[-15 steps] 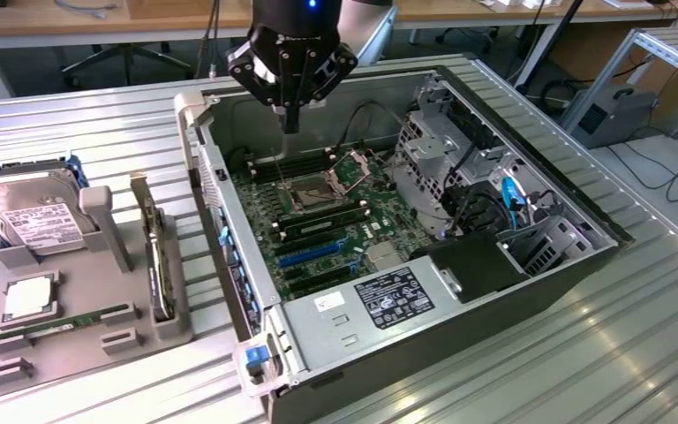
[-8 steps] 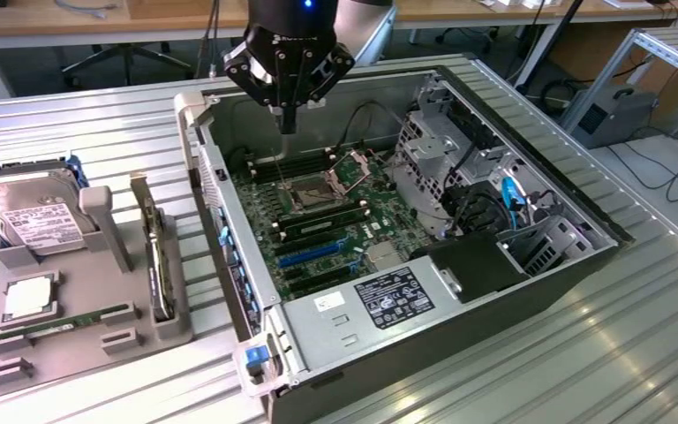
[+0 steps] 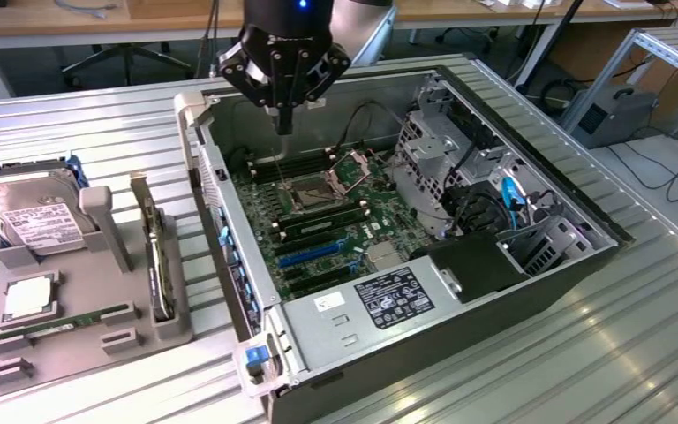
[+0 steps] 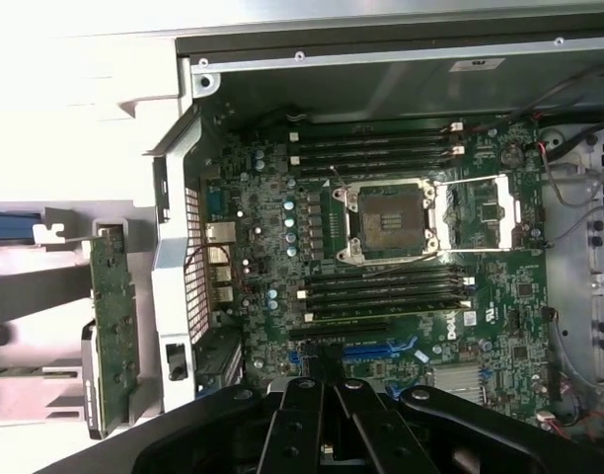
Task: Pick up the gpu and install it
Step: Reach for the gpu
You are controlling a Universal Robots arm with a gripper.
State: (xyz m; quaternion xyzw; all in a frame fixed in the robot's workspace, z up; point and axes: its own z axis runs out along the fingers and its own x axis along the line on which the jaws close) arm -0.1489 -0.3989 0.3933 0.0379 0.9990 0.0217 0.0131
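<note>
The gpu (image 3: 154,258) stands on edge in a slot of the grey holder (image 3: 92,349), at the exterior view's left of the open computer case (image 3: 551,265). In the wrist view the gpu (image 4: 113,331) is a thin green-faced card with a silver bracket, outside the case wall. My gripper (image 3: 282,126) hangs over the far end of the case above the motherboard (image 3: 327,221), shut with nothing between its fingers. Its black linkage and my gripper (image 4: 328,393) sit over the area around the processor socket.
On the holder are a boxy hard drive (image 3: 33,221), a processor (image 3: 29,296) and a long memory stick (image 3: 63,322). Inside the case are an open processor socket (image 4: 391,222), filled memory slots, a drive cage (image 3: 433,150) and cables. Ribbed metal table (image 3: 621,353) surrounds it.
</note>
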